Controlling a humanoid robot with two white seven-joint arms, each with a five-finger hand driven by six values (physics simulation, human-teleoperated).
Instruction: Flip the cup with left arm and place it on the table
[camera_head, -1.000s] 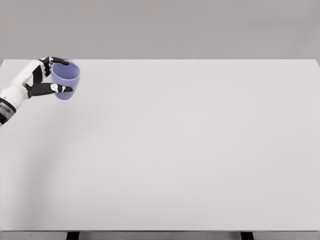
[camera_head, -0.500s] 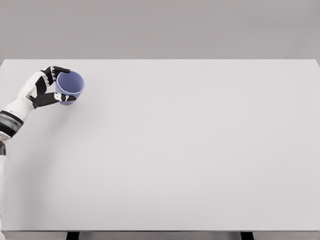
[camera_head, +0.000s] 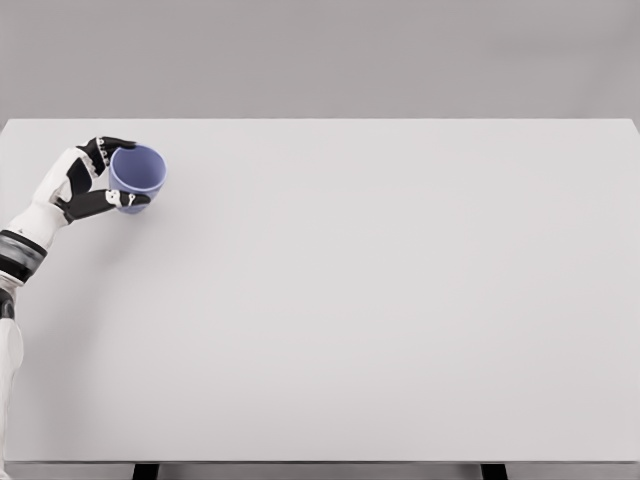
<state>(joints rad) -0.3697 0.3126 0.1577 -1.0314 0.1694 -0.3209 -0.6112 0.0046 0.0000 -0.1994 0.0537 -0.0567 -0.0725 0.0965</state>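
My left arm enters at the lower left edge and runs up along the left side of the white table (camera_head: 380, 300), forearm angled toward the far left corner. My left hand (camera_head: 88, 180) sits at the end of it, wrist bent so the palm faces right. Its black-tipped fingers (camera_head: 108, 146) curl over the far side of a blue cup (camera_head: 137, 176), and the thumb (camera_head: 104, 202) presses along the near side, so the cup is clasped between them. The cup lies close to the table's far left corner, tilted so that its open mouth faces up and toward my camera; the interior wall is visible through the rim. Whether its base touches the tabletop I cannot tell, since the hand and the cup's own body hide the underside.

Count: one cup, one table, one arm and one hand in view. Two dark table legs (camera_head: 146, 471) show below the near edge.
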